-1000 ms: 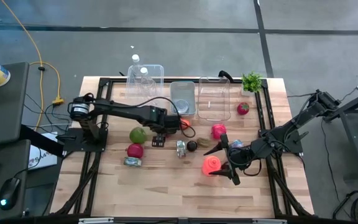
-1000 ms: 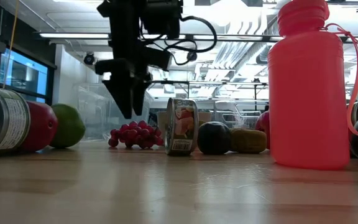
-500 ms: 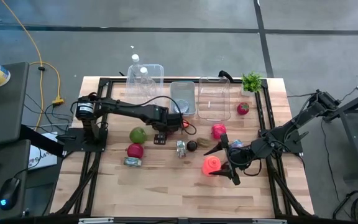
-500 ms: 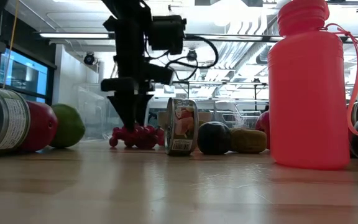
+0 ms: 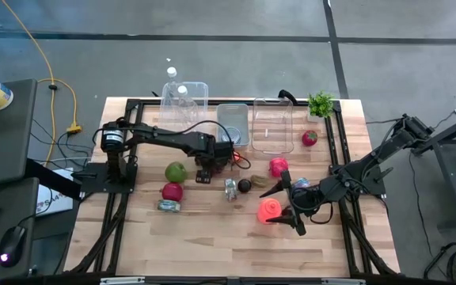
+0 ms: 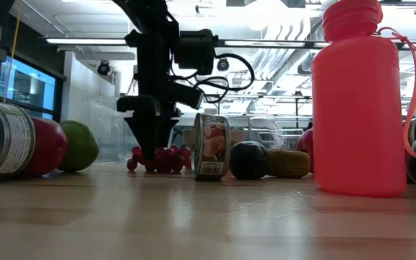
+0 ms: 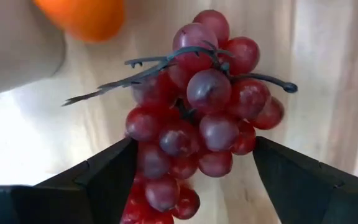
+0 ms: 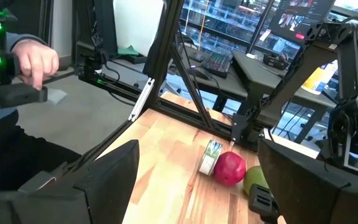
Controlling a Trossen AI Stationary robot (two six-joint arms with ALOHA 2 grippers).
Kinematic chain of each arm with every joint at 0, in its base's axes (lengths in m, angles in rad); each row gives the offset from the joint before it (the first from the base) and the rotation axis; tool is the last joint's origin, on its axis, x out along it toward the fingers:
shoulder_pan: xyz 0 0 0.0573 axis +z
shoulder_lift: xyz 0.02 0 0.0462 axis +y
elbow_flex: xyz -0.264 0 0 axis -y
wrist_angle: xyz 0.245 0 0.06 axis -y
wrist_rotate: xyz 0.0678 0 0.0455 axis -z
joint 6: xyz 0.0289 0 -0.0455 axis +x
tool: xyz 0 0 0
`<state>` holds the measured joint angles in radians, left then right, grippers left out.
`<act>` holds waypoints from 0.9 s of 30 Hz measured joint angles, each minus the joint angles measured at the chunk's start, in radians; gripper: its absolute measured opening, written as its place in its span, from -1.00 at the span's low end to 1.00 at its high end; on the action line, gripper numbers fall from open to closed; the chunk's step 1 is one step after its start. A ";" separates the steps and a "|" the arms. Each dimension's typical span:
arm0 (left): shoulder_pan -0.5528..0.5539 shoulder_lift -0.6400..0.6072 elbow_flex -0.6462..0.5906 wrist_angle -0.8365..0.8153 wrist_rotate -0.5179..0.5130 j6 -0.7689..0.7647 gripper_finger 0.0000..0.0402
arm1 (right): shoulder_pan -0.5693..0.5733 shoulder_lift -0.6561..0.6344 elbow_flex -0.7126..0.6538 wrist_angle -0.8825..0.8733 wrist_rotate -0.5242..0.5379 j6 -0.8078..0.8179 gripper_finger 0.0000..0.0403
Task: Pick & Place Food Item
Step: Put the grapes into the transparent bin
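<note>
Bunch of red grapes (image 7: 197, 124) lying on the wooden table (image 5: 212, 237) near its centre, just in front of the clear containers (image 5: 232, 123) at the back edge, with an orange item (image 7: 82, 15) close by. Bunch also visible in the low view (image 6: 161, 159), resting on the table surface behind a small tin (image 6: 209, 146). Left gripper (image 5: 205, 169) lowered over the bunch, fingers (image 7: 104, 177) parted and straddling it on both sides, not yet clamped; contact with the berries cannot be confirmed. Judged as the closing stage of the pick, nothing lifted so far. Right gripper (image 5: 291, 207) parked at the right side of the table beside the pink bottle (image 5: 269, 210), jaws wide apart and holding nothing. Risks noted: bunch irregular and loosely jointed on its stem (image 7: 166, 62), so a clamp on outer berries alone likely to let the bunch sag, swing or slip out on lift; lower berries sit deep between the fingers while the stem end lies beyond the tips, so an off-centre grip probable. Excess closing force liable to crush or detach berries. Tin, dark round fruit (image 6: 250, 159) and orange item near enough to be knocked during lift-off if the bunch swings. Green fruit (image 5: 176, 171) also near enough to be knocked, red fruit (image 5: 172, 191) and can (image 5: 169, 206) a little farther off.
</note>
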<state>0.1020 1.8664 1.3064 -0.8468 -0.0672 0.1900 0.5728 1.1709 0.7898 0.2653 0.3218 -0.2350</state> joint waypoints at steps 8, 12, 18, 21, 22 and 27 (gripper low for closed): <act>-0.028 -0.011 0.003 -0.009 0.012 0.013 0.09 | 0.000 0.000 0.000 0.000 0.000 -0.001 0.57; -0.055 -0.035 0.006 -0.018 -0.014 0.006 -0.16 | 0.000 0.000 0.000 -0.003 0.000 -0.001 0.57; -0.110 -0.123 0.006 -0.027 -0.054 -0.003 -0.53 | 0.000 0.000 0.000 -0.039 0.000 0.004 0.57; -0.145 -0.172 0.006 -0.026 -0.139 -0.027 -0.68 | -0.005 0.000 0.000 -0.041 0.000 0.005 0.57; -0.156 -0.186 0.006 -0.025 -0.162 -0.030 -0.72 | -0.007 0.000 0.000 -0.042 0.000 0.005 0.57; -0.181 -0.218 0.008 -0.010 -0.190 -0.031 -0.78 | -0.026 0.000 0.000 -0.042 0.000 0.019 0.57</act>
<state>-0.0788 1.6482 1.3147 -0.8568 -0.2575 0.1593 0.5468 1.1709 0.7898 0.2238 0.3222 -0.2161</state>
